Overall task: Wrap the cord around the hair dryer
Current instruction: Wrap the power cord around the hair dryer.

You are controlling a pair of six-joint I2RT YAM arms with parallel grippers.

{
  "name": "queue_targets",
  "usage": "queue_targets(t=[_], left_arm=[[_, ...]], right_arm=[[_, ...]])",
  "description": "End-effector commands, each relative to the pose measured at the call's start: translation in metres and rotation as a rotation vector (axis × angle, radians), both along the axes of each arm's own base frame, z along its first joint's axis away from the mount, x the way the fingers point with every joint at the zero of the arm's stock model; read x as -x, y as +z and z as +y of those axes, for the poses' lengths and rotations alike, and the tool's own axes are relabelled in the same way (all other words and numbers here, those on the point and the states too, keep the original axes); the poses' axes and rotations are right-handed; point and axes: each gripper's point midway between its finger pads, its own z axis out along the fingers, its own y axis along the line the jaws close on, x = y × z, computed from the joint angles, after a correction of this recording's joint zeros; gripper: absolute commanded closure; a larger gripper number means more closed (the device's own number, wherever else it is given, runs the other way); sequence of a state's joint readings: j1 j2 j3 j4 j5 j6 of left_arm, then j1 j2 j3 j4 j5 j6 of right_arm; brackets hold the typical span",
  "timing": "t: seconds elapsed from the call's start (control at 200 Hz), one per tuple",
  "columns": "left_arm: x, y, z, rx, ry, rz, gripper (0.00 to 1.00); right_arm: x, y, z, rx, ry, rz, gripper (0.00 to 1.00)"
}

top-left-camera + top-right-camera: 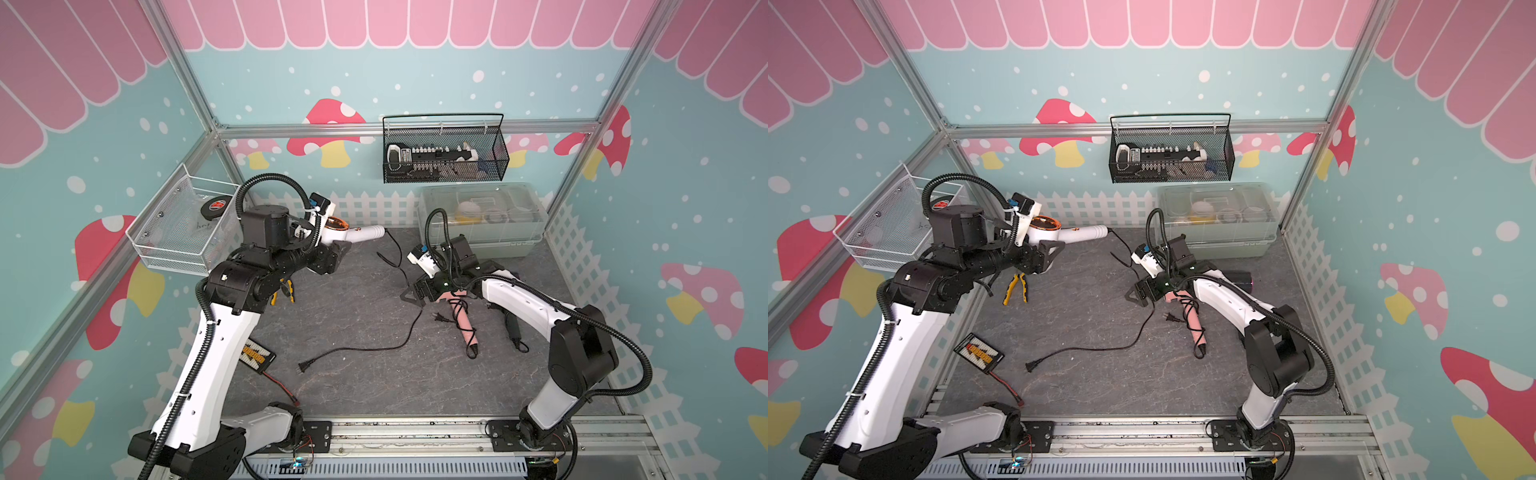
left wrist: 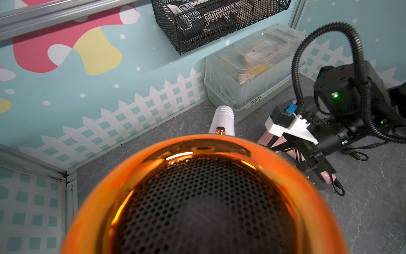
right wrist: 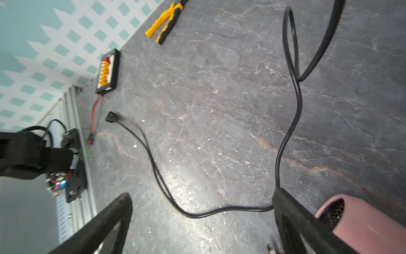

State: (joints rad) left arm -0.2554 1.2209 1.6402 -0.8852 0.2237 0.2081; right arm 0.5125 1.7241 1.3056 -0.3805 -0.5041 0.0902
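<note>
While the left gripper [image 1: 334, 245] is closed around the head of the white hair dryer [image 1: 353, 235], I see the dryer held sideways, its handle end aimed at the clear lidded box [image 1: 482, 245] and stopping just short of the box's near corner. My left wrist view is filled by the dryer's copper-rimmed rear grille [image 2: 197, 198], so I read the grip from both top views. The black cord [image 1: 409, 332] leaves the handle end and lies loose on the grey table [image 1: 353, 395] in front of the box, not yet wound. It ends at its plug [image 1: 302, 366], well away from the box. The right gripper [image 3: 202, 195] hangs low in front of the box with its jaws spread wide and nothing held. The cord runs well below the tip of one of its fingers [image 3: 292, 211]. A pink dryer [image 3: 362, 224] lies just beside that finger.
</note>
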Motion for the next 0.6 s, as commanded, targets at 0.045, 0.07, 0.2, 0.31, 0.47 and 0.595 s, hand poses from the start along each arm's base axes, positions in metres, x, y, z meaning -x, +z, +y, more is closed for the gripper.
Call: queue_targets(t=[0.045, 0.07, 0.2, 0.31, 0.47, 0.595], left_arm=[[0.002, 0.028, 0.0, 0.05, 0.003, -0.097, 1.0], [0.002, 0.03, 0.001, 0.049, 0.009, -0.101, 1.0], [0.001, 0.035, 0.007, 0.048, 0.04, -0.117, 1.0], [0.0, 0.038, 0.011, 0.047, 0.065, -0.129, 1.0], [-0.001, 0.042, 0.017, 0.044, 0.095, -0.141, 1.0], [0.0, 0.046, 0.023, 0.04, 0.125, -0.155, 1.0]], right_arm=[[-0.043, -0.044, -0.024, 0.225, -0.156, -0.026, 0.03], [-0.045, -0.05, -0.026, 0.25, -0.166, -0.009, 0.04], [-0.044, -0.077, -0.03, 0.276, -0.225, 0.061, 0.06], [-0.038, -0.088, -0.028, 0.281, -0.24, 0.085, 0.1], [-0.031, -0.103, -0.02, 0.287, -0.227, 0.105, 0.18], [-0.028, -0.109, -0.014, 0.292, -0.221, 0.113, 0.2]])
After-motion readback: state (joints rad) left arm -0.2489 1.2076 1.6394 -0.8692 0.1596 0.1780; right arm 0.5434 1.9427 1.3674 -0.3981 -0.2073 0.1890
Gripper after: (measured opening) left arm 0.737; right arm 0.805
